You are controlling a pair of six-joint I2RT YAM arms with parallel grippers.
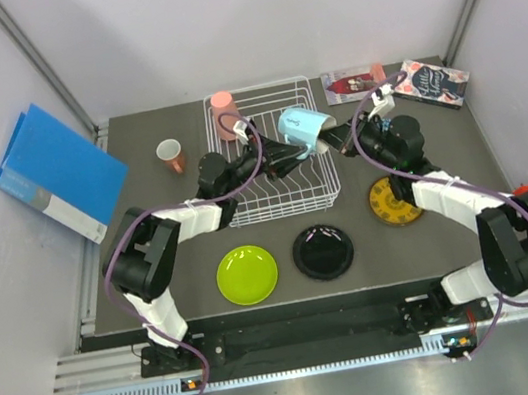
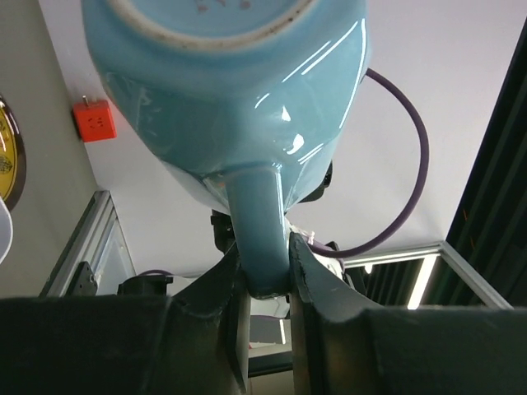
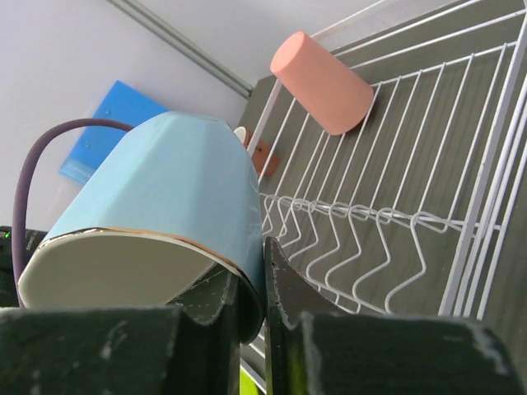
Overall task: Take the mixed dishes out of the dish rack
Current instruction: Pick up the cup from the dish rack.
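A light blue ceramic mug (image 1: pixel 301 127) is held tilted above the upper right part of the white wire dish rack (image 1: pixel 246 211), near the centre of the overhead frame. Its handle is clenched in the left pincer (image 2: pixel 265 265). Its gold-edged rim is pinched by the right pincer (image 3: pixel 251 288). A pink cup (image 1: pixel 225 113) is seen at the rack's upper left corner. On the dark counter (image 1: pixel 397 266), a lime-green round plate (image 1: pixel 246 273) and a black round plate (image 1: pixel 323 251) are laid below the rack, a yellow patterned plate (image 1: pixel 393 201) to its right and a salmon cup (image 1: pixel 170 155) to its left.
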